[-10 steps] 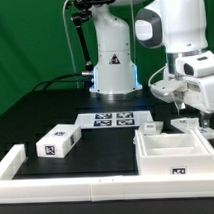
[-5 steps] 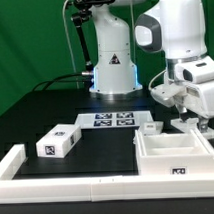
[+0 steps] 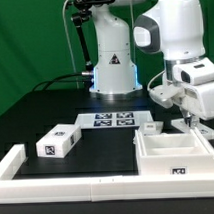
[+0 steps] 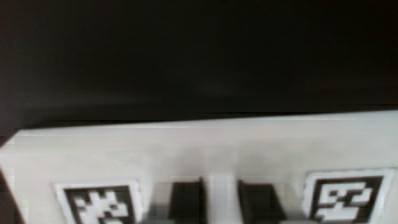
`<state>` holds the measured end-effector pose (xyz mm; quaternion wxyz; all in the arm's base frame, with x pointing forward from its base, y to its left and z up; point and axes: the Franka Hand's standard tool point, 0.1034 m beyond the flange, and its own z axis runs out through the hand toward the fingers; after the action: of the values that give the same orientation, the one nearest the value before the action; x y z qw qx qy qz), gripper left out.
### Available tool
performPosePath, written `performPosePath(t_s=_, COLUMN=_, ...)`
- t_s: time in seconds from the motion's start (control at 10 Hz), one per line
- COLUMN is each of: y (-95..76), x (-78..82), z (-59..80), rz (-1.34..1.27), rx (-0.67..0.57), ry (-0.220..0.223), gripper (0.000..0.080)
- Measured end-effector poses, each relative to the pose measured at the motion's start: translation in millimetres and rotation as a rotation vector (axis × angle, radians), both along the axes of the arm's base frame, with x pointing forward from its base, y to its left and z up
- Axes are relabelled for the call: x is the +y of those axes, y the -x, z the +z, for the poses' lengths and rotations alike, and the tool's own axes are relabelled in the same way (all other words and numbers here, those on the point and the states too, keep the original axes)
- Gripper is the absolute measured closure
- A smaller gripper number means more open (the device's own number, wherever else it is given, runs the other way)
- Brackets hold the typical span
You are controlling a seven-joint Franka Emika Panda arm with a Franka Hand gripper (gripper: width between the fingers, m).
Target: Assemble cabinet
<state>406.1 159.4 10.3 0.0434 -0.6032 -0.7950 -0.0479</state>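
The cabinet body, an open white box with a tag on its front, sits at the exterior view's right front. A white tagged drawer block lies at the left. My gripper is low behind the cabinet body, on a white tagged panel. In the wrist view the panel fills the lower half, with a tag on either side of my gripper. The dark fingers stand close together with a narrow white strip of the panel between them.
The marker board lies in front of the robot base. A small white tagged piece lies beside it. A long white border rail runs along the front and the left. The table top is black.
The arm has shifted slightly down, over the panel behind the cabinet body. The other parts have not moved.
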Motion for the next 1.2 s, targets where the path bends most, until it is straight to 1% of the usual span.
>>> performPosePath(t_s=0.4, y=-0.1, x=-0.1, z=0.0, rz=0.000, rx=0.000, ry=0.000, gripper=0.0731)
performPosePath(t_s=0.5, y=-0.8, x=-2.2, z=1.5, rz=-0.019, rx=0.002, ry=0.004, gripper=0.0731)
performPosePath(t_s=0.8, y=-6.0, x=-28.1, z=23.5, rz=-0.167, rx=-0.009, ry=0.035, gripper=0.0731)
performPosePath(t_s=0.9, y=-5.8, x=-33.1, z=31.4, rz=-0.197, rx=-0.007, ry=0.054, gripper=0.0731)
performPosePath(t_s=1.1, y=-7.7, x=-42.3, z=51.5, rz=-0.273, rx=-0.021, ry=0.086, gripper=0.0731)
performPosePath(t_s=1.2, y=-9.5, x=-45.7, z=56.8, rz=-0.276, rx=-0.029, ry=0.092, gripper=0.0731)
